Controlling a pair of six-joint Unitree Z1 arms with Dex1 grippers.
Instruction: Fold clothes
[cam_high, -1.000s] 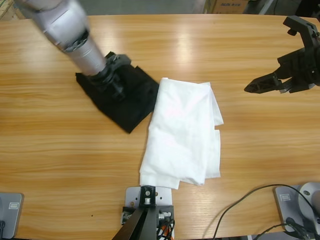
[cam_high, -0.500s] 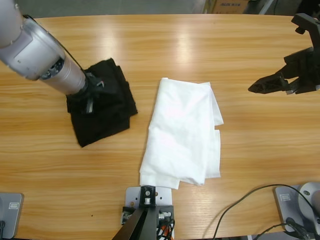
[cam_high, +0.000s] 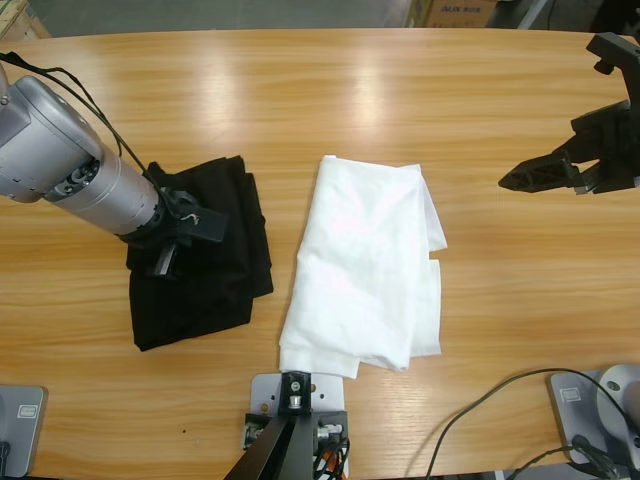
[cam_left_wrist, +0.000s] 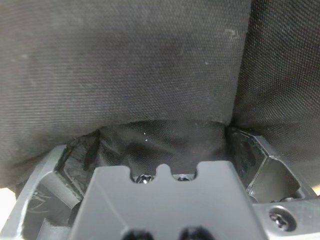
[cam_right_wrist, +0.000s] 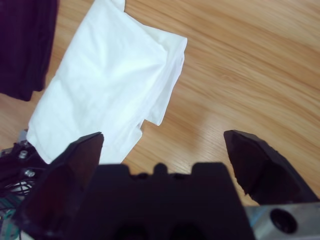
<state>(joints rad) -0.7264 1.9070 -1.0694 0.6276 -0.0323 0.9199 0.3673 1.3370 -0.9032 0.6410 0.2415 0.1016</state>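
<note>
White T-shirt (cam_high: 365, 270) lies folded into a long panel at centre of the wooden surface (cam_high: 400, 90), long axis running from upper centre down to lower centre of the high view, slightly slanted, loose edges stepping out on its right side. Black folded garment (cam_high: 200, 255) sits just left of it, near but apart at the top, almost touching lower down. Left gripper (cam_high: 172, 235), coming in from the left edge, is down on the black garment; left wrist view is filled with black cloth bunched between the jaws, so jaws clamped on the black garment, not the shirt. Right gripper (cam_high: 530, 176) hangs over bare surface at the right edge of the high view, well apart from the shirt, tip aimed left toward it; in the right wrist view its jaws stand wide apart, nothing between them, with the T-shirt (cam_right_wrist: 110, 80) ahead at upper left of that frame. Key relation: shirt lies left of the right jaws, and its stepped right edge faces them, so right arm looks the free one for the next fold; left arm is nearer but occupied. No containers on the table.
</note>
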